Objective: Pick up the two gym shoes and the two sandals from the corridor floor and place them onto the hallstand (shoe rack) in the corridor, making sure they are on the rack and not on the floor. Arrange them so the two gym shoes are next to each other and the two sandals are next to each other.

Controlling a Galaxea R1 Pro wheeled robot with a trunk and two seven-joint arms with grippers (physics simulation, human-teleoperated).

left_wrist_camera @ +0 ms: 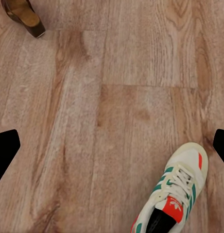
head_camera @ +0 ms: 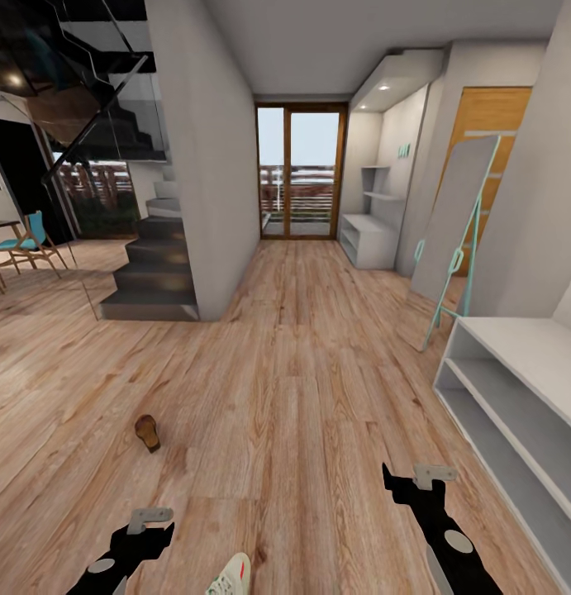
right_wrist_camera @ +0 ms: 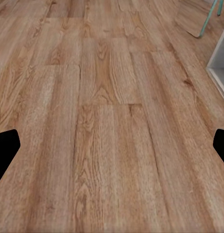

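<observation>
Fingers (left_wrist_camera: 6,150) spread above corridor floor (head_camera: 302,397); hallstand (head_camera: 525,388) stands right.

Corridor floor (head_camera: 302,397): light brown wood-grain planks, darker knots and streaks.

Gym shoe (left_wrist_camera: 172,196), lower right of the left wrist view: cream-white upper, green side stripes, white laces, red-orange tongue tag and toe patch, dark inside. Its toe (head_camera: 231,576) at the head view's bottom edge: cream with a red-orange accent.

Sandal (head_camera: 148,431), lower left of the head view: brown, darker brown strap.

Hallstand (head_camera: 516,388), right edge: light grey tiers.

Both grippers (head_camera: 145,529) (head_camera: 417,481): black bodies, grey fittings.

Leaning mirror (head_camera: 454,223): grey panel, teal frame legs.
</observation>
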